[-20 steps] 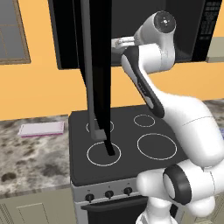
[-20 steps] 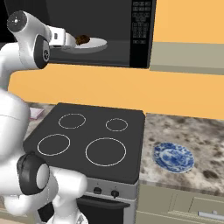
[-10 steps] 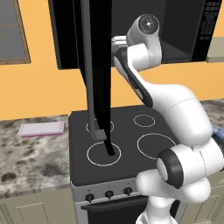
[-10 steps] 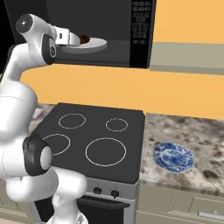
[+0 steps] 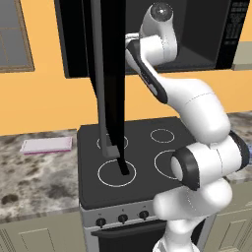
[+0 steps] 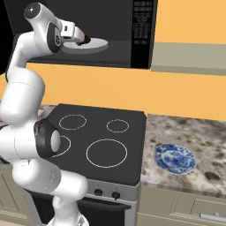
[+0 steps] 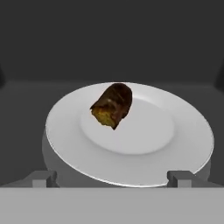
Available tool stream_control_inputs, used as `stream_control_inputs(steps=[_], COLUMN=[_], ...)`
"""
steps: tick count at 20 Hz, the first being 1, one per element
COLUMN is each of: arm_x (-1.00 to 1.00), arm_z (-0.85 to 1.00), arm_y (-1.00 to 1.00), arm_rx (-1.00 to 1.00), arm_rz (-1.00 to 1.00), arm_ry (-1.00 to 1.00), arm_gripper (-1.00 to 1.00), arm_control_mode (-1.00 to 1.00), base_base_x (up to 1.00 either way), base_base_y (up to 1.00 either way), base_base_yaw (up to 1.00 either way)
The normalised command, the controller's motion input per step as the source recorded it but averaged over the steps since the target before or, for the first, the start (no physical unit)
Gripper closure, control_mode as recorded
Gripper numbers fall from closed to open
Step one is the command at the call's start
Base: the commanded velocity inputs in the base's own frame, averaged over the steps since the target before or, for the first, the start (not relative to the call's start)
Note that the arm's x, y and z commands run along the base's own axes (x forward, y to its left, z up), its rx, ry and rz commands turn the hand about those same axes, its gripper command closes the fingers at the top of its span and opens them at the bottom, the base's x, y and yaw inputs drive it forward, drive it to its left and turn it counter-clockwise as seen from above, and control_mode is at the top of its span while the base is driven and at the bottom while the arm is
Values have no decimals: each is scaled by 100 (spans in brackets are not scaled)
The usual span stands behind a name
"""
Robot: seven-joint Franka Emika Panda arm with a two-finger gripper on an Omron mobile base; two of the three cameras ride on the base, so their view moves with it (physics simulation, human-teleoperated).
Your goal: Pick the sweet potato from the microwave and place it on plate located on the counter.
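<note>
The sweet potato (image 7: 112, 105) is a brown mottled lump lying on a plain white round dish (image 7: 175, 131) inside the black microwave (image 6: 128, 44). My gripper (image 7: 112, 178) is open just in front of the dish, its fingertips (image 7: 41, 177) wide apart and short of the potato. In the right base view the gripper (image 6: 78, 38) reaches into the oven cavity, close to the sweet potato (image 6: 85, 40). The blue patterned plate (image 6: 175, 158) lies on the speckled counter (image 6: 198, 132), right of the stove. The microwave's tall door (image 5: 110, 74) hangs open.
A black stovetop (image 6: 101, 141) with white rings sits below the microwave, between the two counter stretches. The open door stands over the stove's left side. A flat pale pink item (image 5: 47, 145) lies on the left counter (image 5: 29, 172). The button panel (image 6: 143, 22) is at the oven's right.
The arm has stretched further into the microwave, bringing the open gripper closer to the sweet potato. The potato and the dish have not moved.
</note>
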Motion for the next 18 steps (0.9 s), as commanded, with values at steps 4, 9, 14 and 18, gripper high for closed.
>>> stream_control_inputs(steps=[4,9,14,18], arm_x=[24,20,34,46], arm_z=[-6,-29,-26,0], arm_y=[0,0,0,-1], arm_rx=[0,0,0,0], arm_rz=[0,0,0,0], arm_ry=[-3,0,0,0], arm_gripper=[-100,-100,-100,-100], arm_control_mode=[-100,-100,-100,-100], base_base_x=[0,0,0,0], base_base_y=[0,0,0,0], base_base_yaw=[0,0,0,0])
